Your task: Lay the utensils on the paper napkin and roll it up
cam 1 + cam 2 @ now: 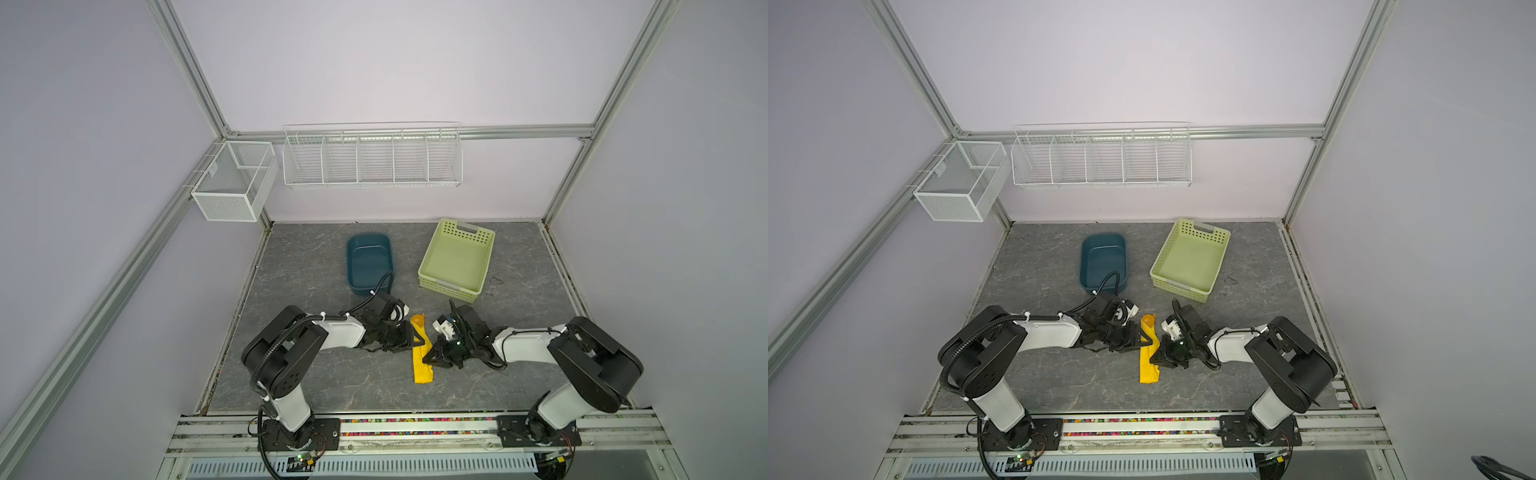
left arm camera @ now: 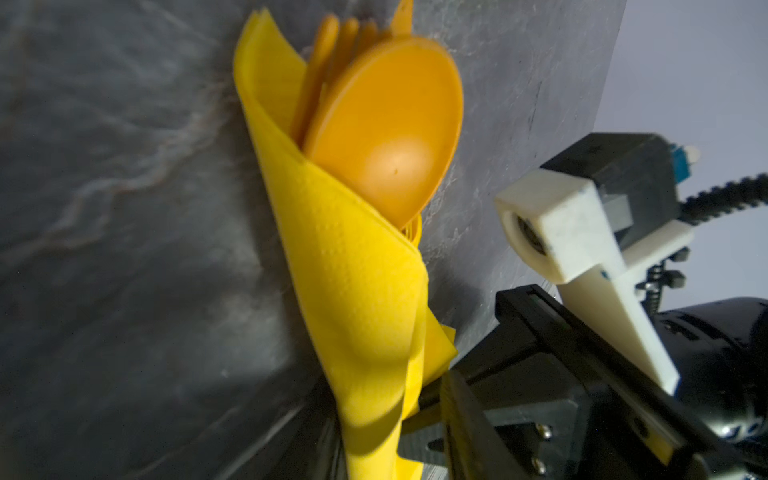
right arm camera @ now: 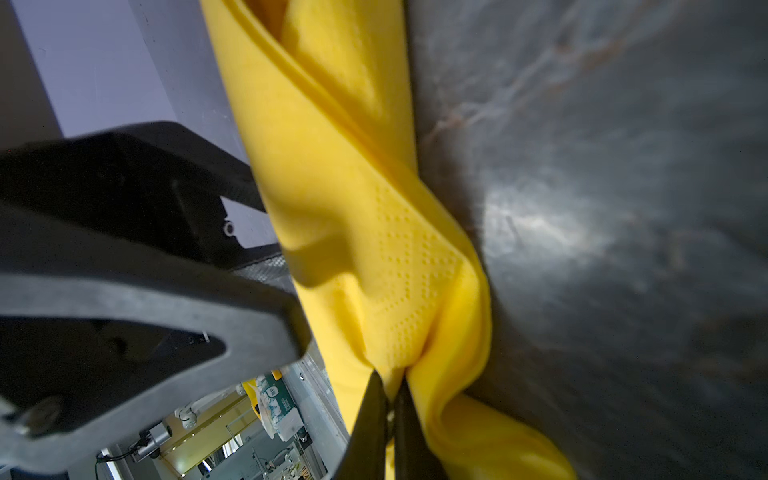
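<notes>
Here we see the yellow napkin [image 1: 422,368] wrapped around the orange spoon [image 2: 386,137] and fork [image 2: 348,41], lying on the table [image 1: 353,382] low in the middle of both top views. Our right pincer [image 3: 388,384] is clamped tight on a napkin fold. The left pincer [image 1: 417,338] sits against the roll; how wide, we cannot tell.
</notes>
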